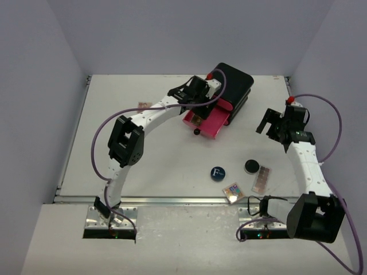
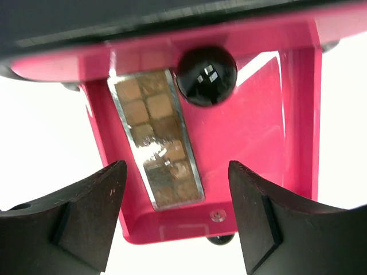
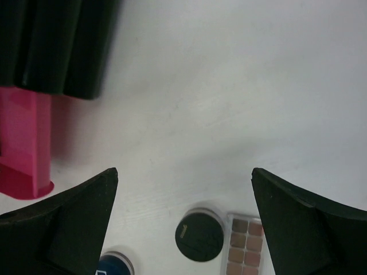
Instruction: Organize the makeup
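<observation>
Your left gripper (image 2: pixel 175 195) hangs with its jaws partly apart and empty over the pulled-out pink drawer (image 2: pixel 269 114), where 1 brown palette (image 2: pixel 157 137) lies flat. Your right gripper (image 3: pixel 184 177) is spread wide, holding nothing, above the black compact (image 3: pixel 199 235) and second palette (image 3: pixel 243 246) at the near right. If you pull the left arm away carelessly, you could clip the drawer knob (image 2: pixel 206 75) and jolt the drawer or the black box (image 1: pixel 235 80).

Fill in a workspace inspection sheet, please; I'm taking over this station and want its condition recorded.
Surface: white table, no spills seen.
Job's things: brown palette in open pink drawer; blue compact, black compact, tan palette, multicoloured palette on table by right arm.
Clutter: small flat item beyond left arm, unclear.
Grippers: left gripper open over drawer; right gripper open, empty, over table.
Cables: purple cables loop off both arms.
Surroundings: grey walls; black box at back.
</observation>
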